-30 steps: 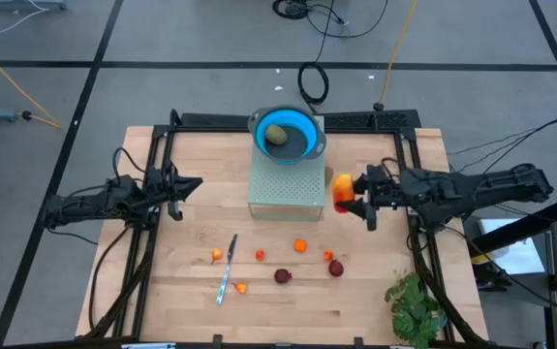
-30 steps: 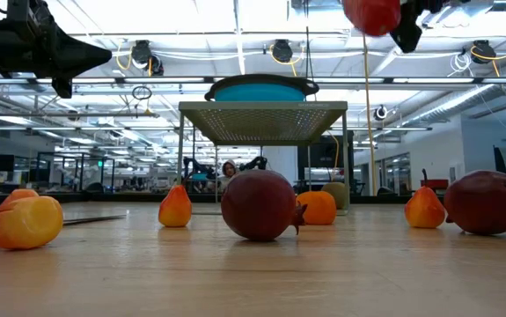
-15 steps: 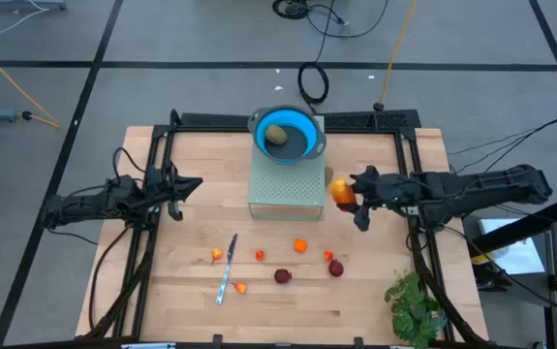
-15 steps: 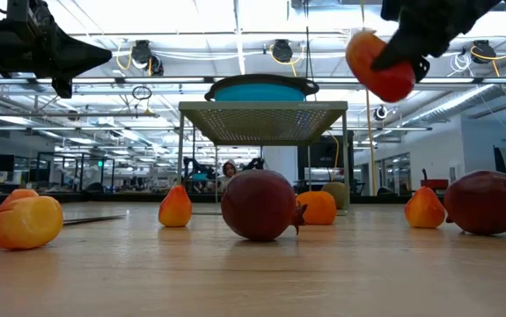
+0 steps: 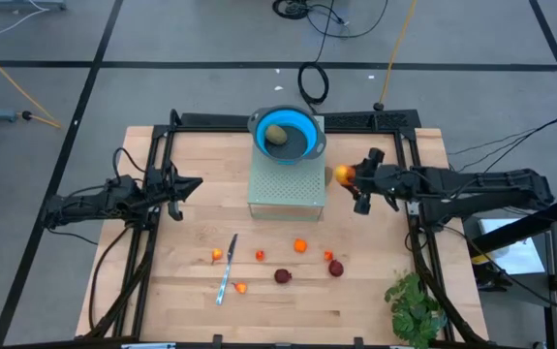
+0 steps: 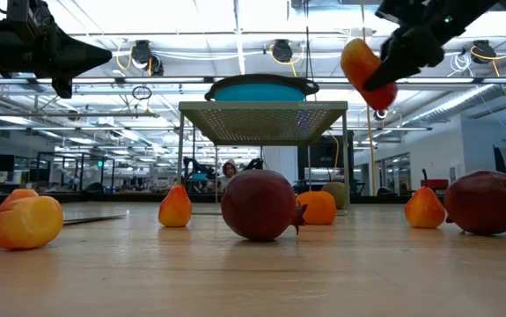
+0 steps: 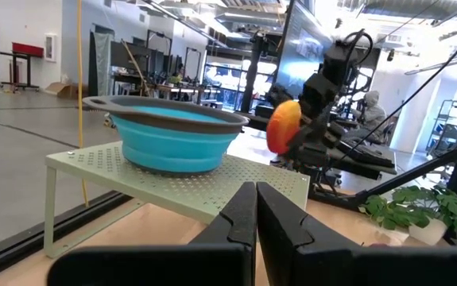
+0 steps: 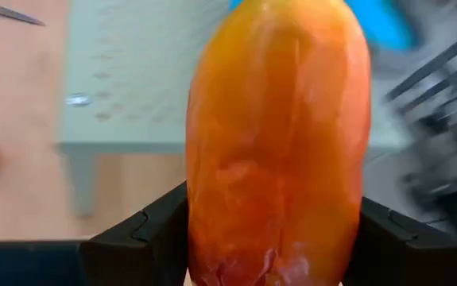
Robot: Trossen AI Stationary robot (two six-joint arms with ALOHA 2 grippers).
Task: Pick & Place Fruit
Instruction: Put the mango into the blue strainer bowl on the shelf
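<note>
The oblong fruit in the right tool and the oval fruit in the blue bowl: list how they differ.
The oblong fruit is red-orange-yellow; the oval fruit is olive-brown. The oblong fruit is held in the air by the right tool, beside the green stand; the oval fruit lies in the blue bowl on that stand. The oblong one looks longer. Both are smooth and rounded.

Red-orange-yellow fruit [image 8: 280, 143], blue bowl [image 5: 287, 134]

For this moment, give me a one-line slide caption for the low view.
Right gripper holds an orange-red fruit in the air beside the blue bowl on its stand, other fruit lying on the table.
</note>
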